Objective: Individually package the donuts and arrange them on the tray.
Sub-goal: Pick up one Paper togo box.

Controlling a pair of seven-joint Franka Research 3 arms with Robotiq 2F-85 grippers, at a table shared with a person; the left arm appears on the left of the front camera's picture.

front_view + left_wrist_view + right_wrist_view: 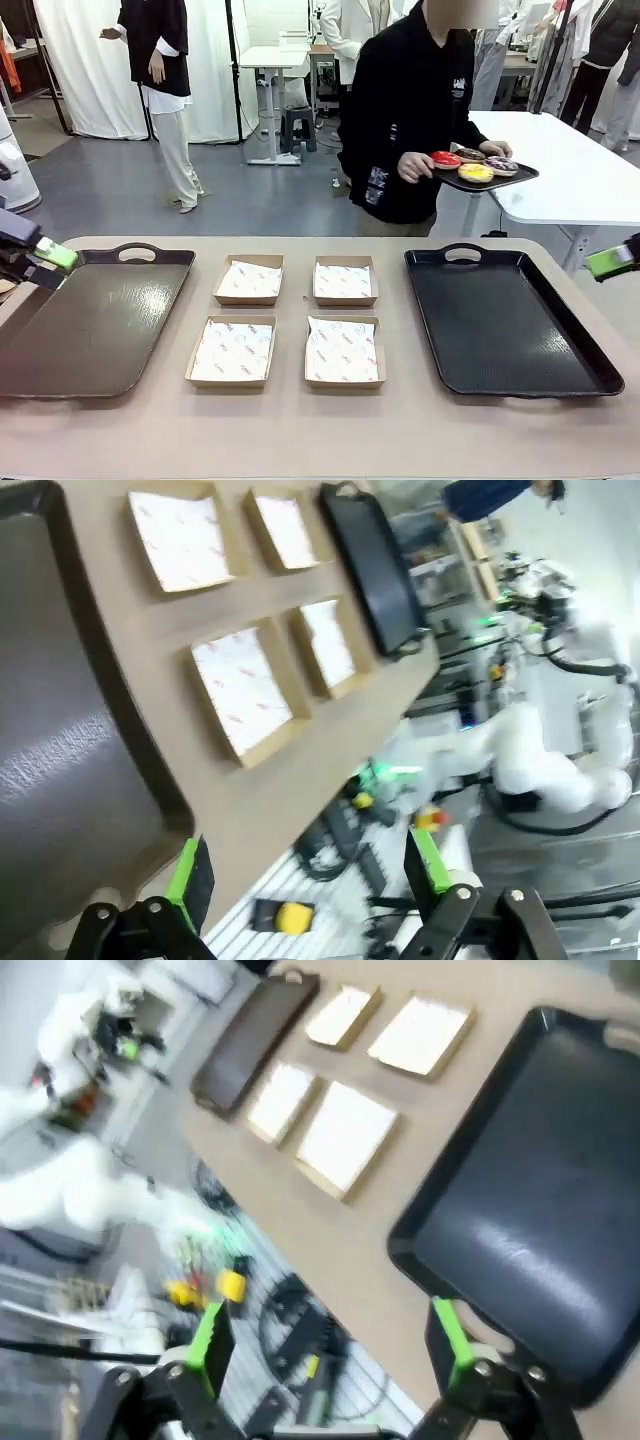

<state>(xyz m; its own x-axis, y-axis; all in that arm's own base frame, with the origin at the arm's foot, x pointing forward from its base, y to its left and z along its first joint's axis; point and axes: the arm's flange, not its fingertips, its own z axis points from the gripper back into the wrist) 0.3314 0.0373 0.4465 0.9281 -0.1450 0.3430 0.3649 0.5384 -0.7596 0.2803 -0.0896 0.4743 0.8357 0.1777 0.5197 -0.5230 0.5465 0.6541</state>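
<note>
Front camera faces across the table (300,430); both wrist cameras, tilted above its edges, share 4 boxes (230,382).

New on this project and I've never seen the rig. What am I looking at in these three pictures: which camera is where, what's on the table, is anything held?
Two robot arms share a table with a person on the far side. The front view looks across it from the robot's side. The left gripper and right gripper peek in at its edges. The other two pictures come from a camera on each wrist, looking along that gripper's green-padded fingers. Both grippers are open and empty. On the table lie a brown tray, four paper-lined boxes and a black tray, all empty. The person holds a small tray carrying four donuts.
</note>
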